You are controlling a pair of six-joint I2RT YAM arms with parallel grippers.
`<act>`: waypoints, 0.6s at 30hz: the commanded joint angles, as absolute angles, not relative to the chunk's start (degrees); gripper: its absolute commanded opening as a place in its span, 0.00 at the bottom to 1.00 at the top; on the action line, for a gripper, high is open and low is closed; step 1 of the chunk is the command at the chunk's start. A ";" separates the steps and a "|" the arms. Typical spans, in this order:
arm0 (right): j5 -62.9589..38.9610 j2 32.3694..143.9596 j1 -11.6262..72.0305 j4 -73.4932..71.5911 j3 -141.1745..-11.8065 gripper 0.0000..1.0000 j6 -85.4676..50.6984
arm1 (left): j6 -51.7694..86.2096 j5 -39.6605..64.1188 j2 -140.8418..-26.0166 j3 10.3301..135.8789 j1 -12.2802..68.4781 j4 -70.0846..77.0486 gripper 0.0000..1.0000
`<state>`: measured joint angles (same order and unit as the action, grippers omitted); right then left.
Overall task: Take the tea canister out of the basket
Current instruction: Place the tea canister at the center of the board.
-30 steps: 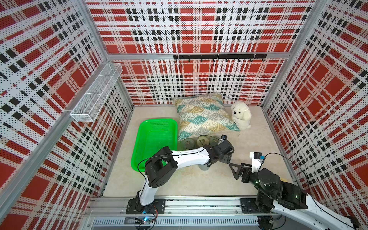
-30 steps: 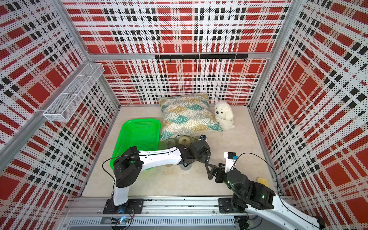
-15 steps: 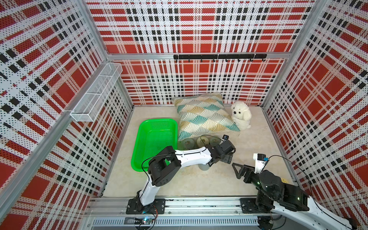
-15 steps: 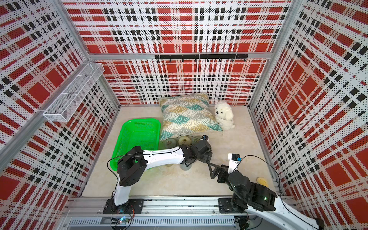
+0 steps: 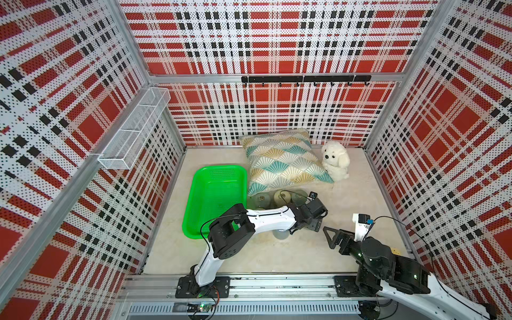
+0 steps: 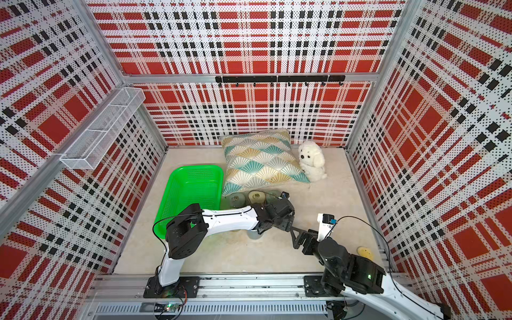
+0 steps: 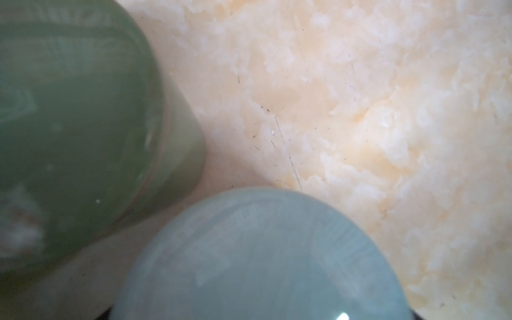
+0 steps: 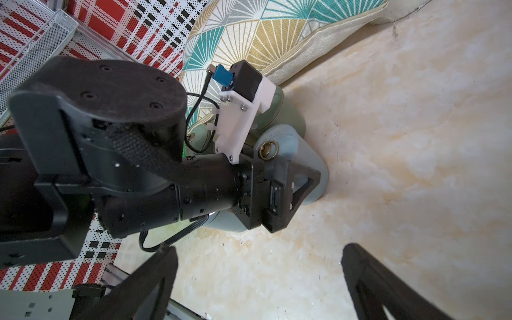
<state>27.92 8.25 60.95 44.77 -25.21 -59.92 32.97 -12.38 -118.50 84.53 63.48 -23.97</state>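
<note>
In both top views the tea canister (image 5: 280,234) is seen standing on the marble-look bench (image 5: 277,257) under the left forearm, outside the green basket (image 5: 221,168). The left hand (image 5: 314,225) is closed around a tea canister. The right hand (image 8: 257,250) is shown spread and empty by the right wrist view. The bench is enclosed by red plaid panels (image 5: 277,116).

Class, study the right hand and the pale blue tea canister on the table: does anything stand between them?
Yes. In the right wrist view, the left hand lies right in front of the pale blue tea canister, hiding part of it from the right hand. Only bare tabletop separates the two hands.
</note>
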 commanded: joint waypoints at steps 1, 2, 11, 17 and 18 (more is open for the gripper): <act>28.58 7.65 60.64 45.26 -24.61 1.00 -59.90 | 33.62 -12.17 -118.01 83.60 63.52 -27.78 0.83; 28.65 7.67 60.65 45.26 -24.61 1.00 -59.89 | 33.68 -12.17 -117.87 83.84 63.50 -27.79 0.86; 28.56 7.31 60.59 45.18 -24.60 1.00 -59.77 | 33.97 -12.19 -115.90 85.43 63.69 -28.37 0.97; 28.08 6.77 60.67 44.94 -24.61 1.00 -59.55 | 34.56 -12.25 -112.56 86.68 63.86 -28.48 0.98; 27.98 6.73 60.61 44.83 -24.55 1.00 -59.39 | 34.67 -12.38 -111.87 86.98 63.86 -28.50 0.98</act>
<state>27.88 7.49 60.95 44.75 -25.21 -59.88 33.91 -12.01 -116.03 84.64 63.66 -27.18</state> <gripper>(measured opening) 0.999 0.984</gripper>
